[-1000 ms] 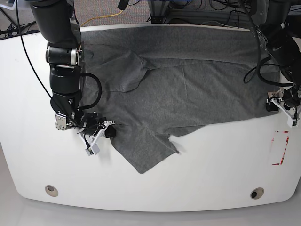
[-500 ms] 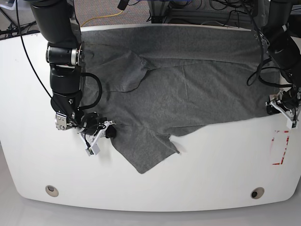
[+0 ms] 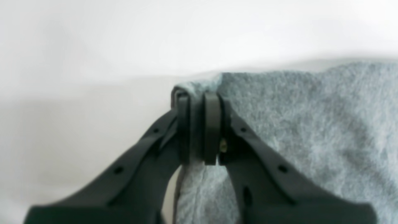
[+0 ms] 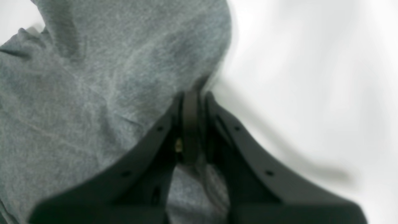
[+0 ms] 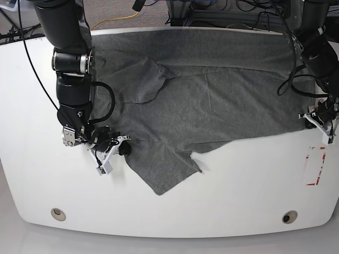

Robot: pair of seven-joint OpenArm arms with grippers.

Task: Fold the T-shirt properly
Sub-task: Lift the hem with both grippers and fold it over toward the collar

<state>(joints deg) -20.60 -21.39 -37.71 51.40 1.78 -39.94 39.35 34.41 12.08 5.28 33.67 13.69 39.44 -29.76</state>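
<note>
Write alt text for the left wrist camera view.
The left gripper, seen close up and blurred, is shut on a bunched edge of the grey T-shirt. The shirt fills the right side; bare white table fills the left and top.

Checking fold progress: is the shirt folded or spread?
Partly folded: the shirt's far side is folded in with its sleeve, the near side still spread.
</note>
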